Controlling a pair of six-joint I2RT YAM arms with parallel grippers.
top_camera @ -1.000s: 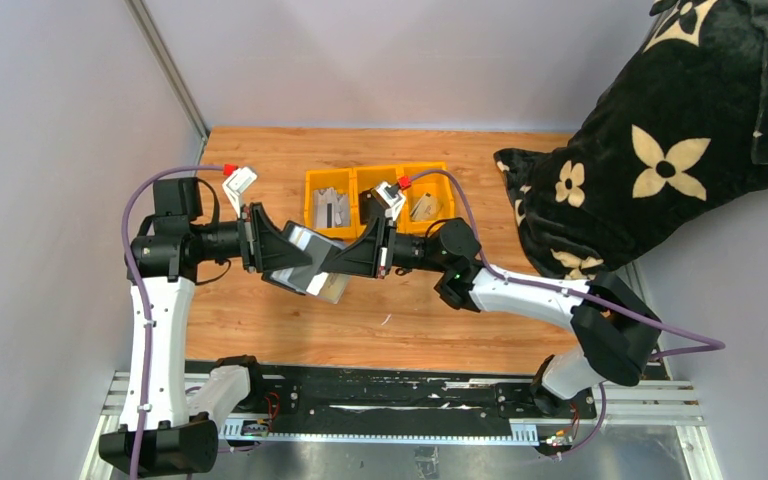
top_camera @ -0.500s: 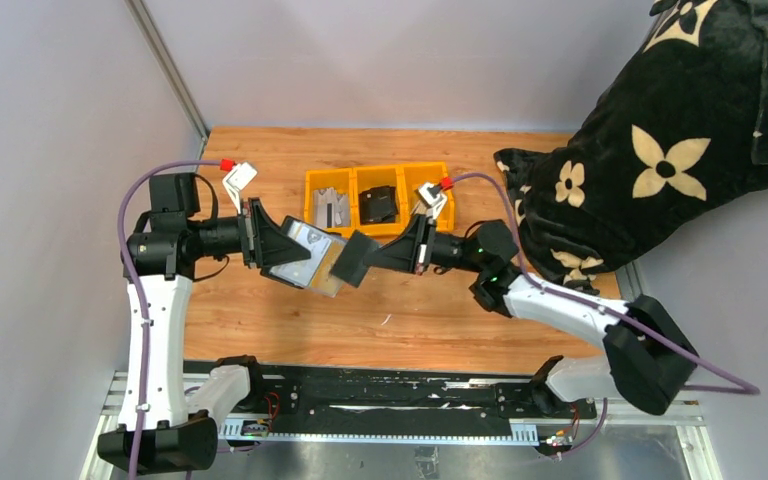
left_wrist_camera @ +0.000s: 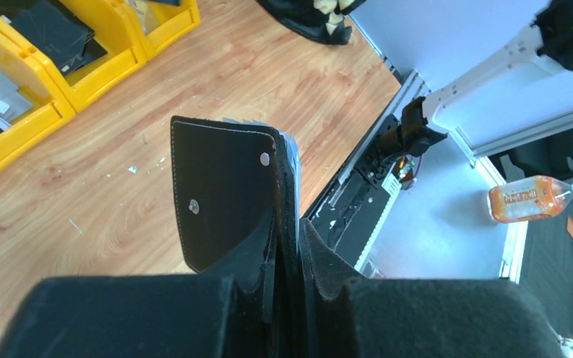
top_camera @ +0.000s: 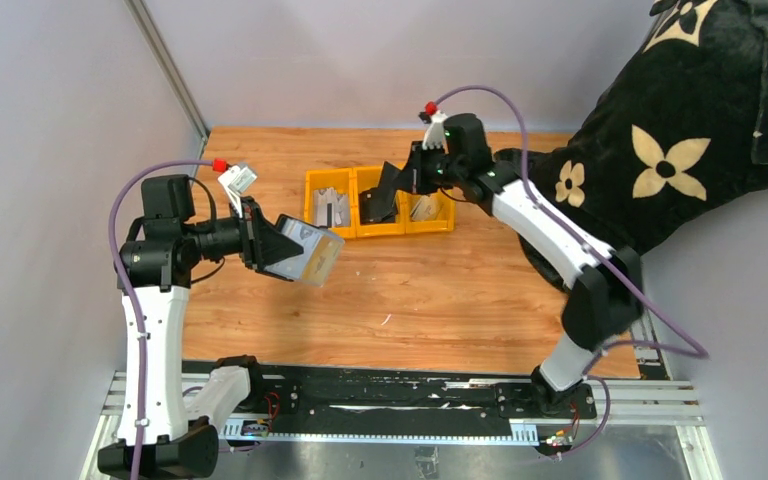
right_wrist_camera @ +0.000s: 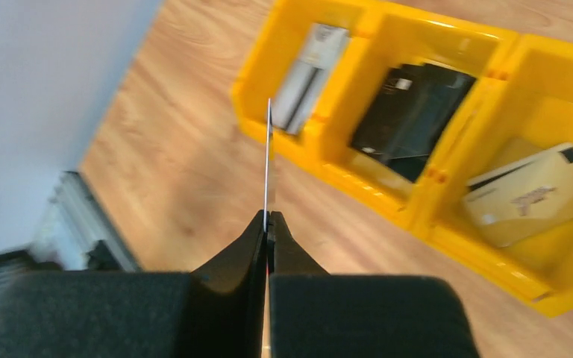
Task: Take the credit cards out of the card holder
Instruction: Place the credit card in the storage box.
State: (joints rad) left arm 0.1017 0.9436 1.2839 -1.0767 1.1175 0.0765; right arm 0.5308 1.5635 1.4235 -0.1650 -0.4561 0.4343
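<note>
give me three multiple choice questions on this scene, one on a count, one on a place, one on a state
1. How many compartments has the yellow tray?
A) two B) three C) five

2. Where is the card holder?
A) in the tray's middle compartment B) held aloft in the left end effector C) under the tray

3. The right end effector is:
A) wide open B) shut and empty C) shut on a thin card

Answers:
1 B, three bins sit side by side in the right wrist view.
2 B, the left wrist view shows the jaws pinching the black case above the wood.
3 C, a card seen edge-on sticks out from between the closed jaws.
</note>
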